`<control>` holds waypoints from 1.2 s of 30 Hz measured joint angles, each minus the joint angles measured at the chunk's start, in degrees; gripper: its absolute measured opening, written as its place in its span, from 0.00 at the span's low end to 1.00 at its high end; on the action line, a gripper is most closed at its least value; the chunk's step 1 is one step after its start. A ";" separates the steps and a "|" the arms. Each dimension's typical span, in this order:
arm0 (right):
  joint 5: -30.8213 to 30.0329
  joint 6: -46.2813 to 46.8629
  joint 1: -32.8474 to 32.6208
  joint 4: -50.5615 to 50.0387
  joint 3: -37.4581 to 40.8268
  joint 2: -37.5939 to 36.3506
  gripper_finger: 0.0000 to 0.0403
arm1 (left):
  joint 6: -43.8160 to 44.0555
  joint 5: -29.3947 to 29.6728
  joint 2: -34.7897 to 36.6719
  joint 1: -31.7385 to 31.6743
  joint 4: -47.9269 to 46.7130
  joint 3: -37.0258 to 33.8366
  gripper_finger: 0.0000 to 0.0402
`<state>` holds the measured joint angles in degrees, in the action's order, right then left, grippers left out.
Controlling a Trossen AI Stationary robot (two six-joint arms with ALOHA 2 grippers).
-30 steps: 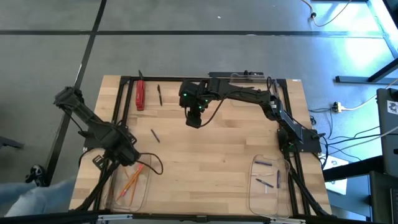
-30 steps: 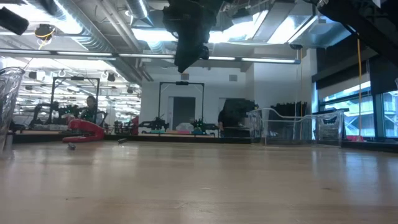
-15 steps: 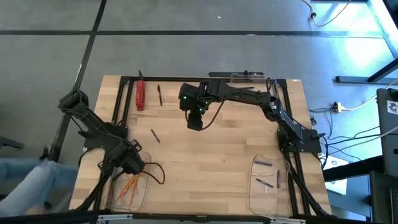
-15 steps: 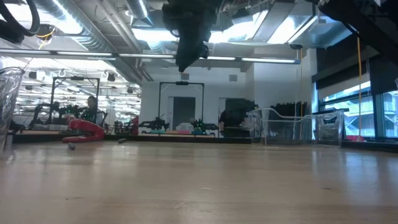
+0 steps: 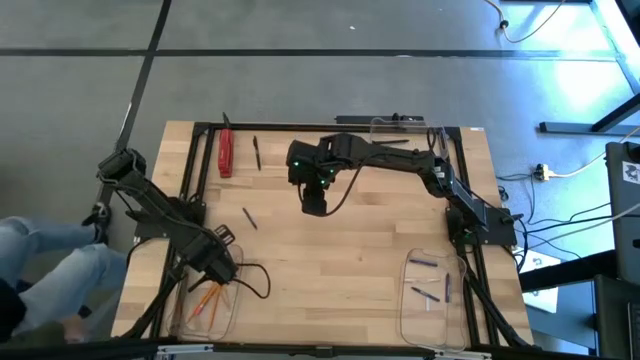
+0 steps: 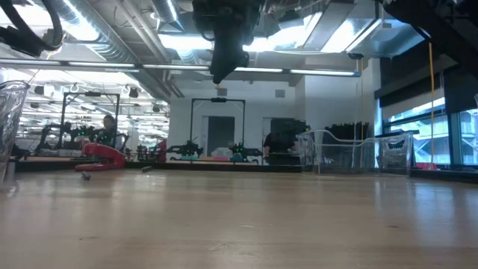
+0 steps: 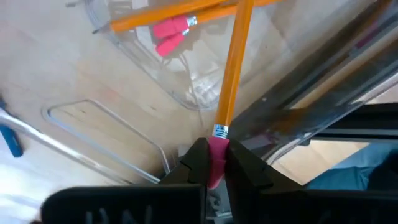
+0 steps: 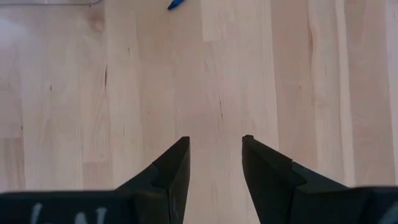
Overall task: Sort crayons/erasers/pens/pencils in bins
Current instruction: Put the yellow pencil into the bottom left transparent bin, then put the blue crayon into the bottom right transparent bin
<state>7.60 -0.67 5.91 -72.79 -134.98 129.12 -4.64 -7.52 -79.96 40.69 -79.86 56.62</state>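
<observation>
left pincer [image 7: 214, 163]: clamped on the pink eraser end of a pencil [image 7: 231, 81]; the pencil shaft runs away from the fingers out over the pencil bin; in the high view the pincer [image 5: 218, 262] sits at the near-left of the worktop, just at the bin's far edge
pencil bin [image 5: 232, 312]: clear tray at near-left corner, holds loose pencils [image 5: 208, 298]; wrist view shows two more orange pencils with pink ends [image 7: 171, 30] lying inside, under the held one
right pincer [image 8: 215, 163]: fingers apart, moderate gap, holding nothing, bare wood between them; high view puts it [image 5: 314, 203] above mid-worktop, toward the far side, well apart from every bin
crayon bin [image 5: 408, 300]: clear tray at near-right corner, a few short purple crayons [image 5: 424, 262] inside, well apart from right pincer
loose stick mid-left [image 5: 249, 217]: short dark stick on the worktop [image 5: 350, 280], between the two pincers, closer to the left side; crayon or pen, cannot tell
pen [image 5: 257, 152]: black, far-left part of worktop, beside the red tool, left of the right pincer
red tool [image 5: 225, 152]: far-left, just beside the frame rail; also in the low view [image 6: 102, 156]
third bin [image 5: 400, 127]: clear, far edge behind the right arm, contents unclear
person [image 5: 45, 290]: jeans-clad legs at the left edge, off the worktop
</observation>
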 joint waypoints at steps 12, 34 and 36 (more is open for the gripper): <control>0.00 0.14 0.00 0.00 0.00 0.00 0.36 | 4.09 4.20 0.02 0.37 0.03 0.00 0.19; -0.02 0.05 0.34 0.86 0.00 0.00 0.36 | 28.65 4.41 6.08 0.37 -6.80 1.85 0.19; -0.04 0.03 0.46 2.40 0.00 0.00 0.36 | 34.13 5.22 8.41 0.30 -6.70 1.86 0.19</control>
<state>7.55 -0.64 6.37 -70.39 -134.98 129.12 29.48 -2.30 -71.55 40.99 -86.56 58.48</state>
